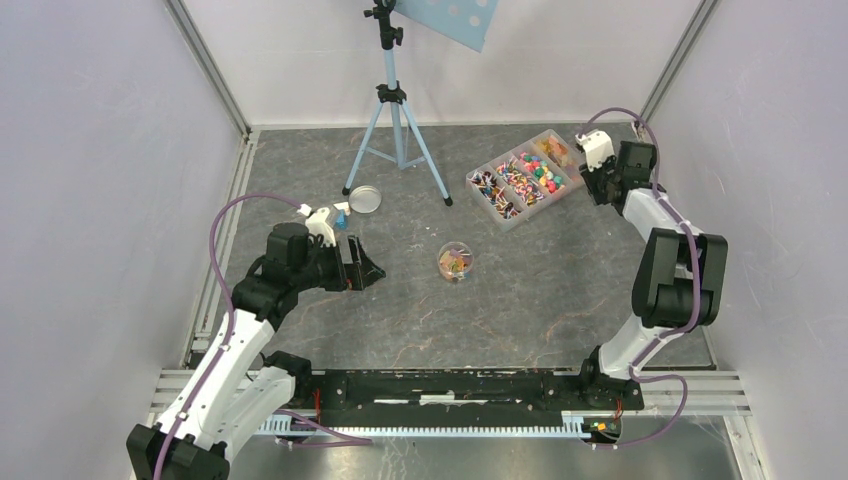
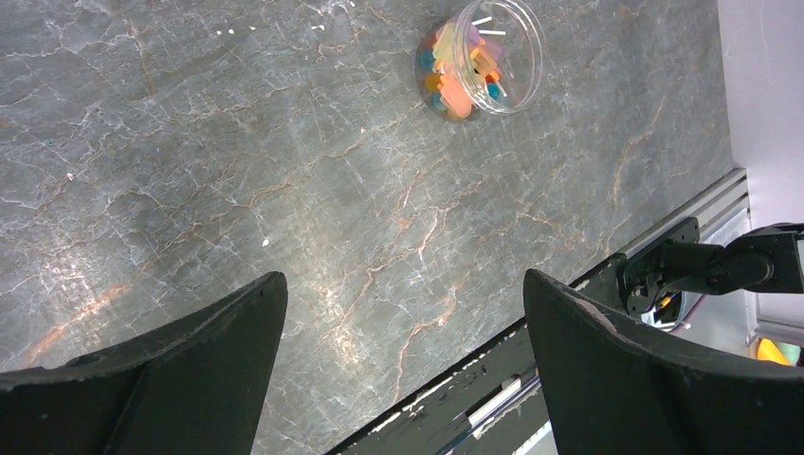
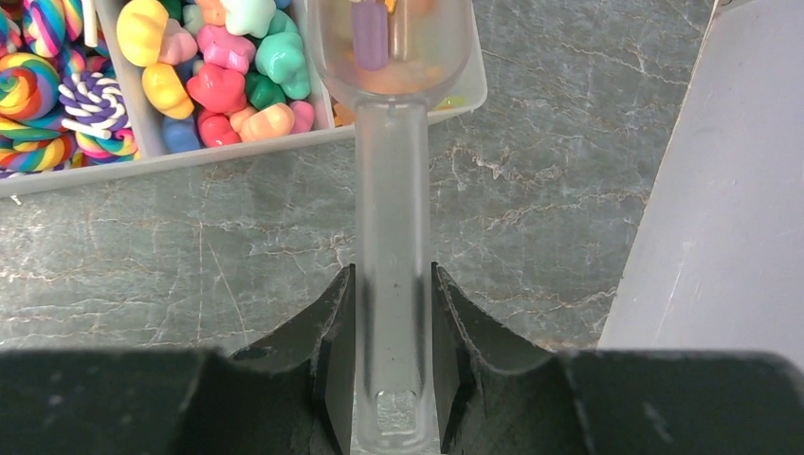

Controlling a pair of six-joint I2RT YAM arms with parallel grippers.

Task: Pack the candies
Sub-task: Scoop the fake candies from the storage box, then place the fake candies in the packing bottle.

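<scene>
The candies (image 1: 522,178) fill a clear divided tray (image 1: 505,217) at the back right. In the right wrist view the tray (image 3: 237,152) shows swirl lollipops and small pink, green, yellow and blue candies (image 3: 223,81). My right gripper (image 3: 392,270) is shut on the handle of a clear scoop (image 3: 391,180), whose bowl holds a few candies above the tray's end compartment. It stands at the tray's far right end (image 1: 590,165). A small clear jar (image 1: 456,262) partly filled with candies stands mid-table and also shows in the left wrist view (image 2: 482,59). My left gripper (image 2: 405,280) is open and empty, left of the jar (image 1: 365,270).
A round lid (image 1: 362,198) lies on the table behind my left gripper. A blue tripod (image 1: 395,130) stands at the back centre, its legs spread beside the lid and tray. Walls close in left and right; a black rail (image 1: 450,385) runs along the near edge.
</scene>
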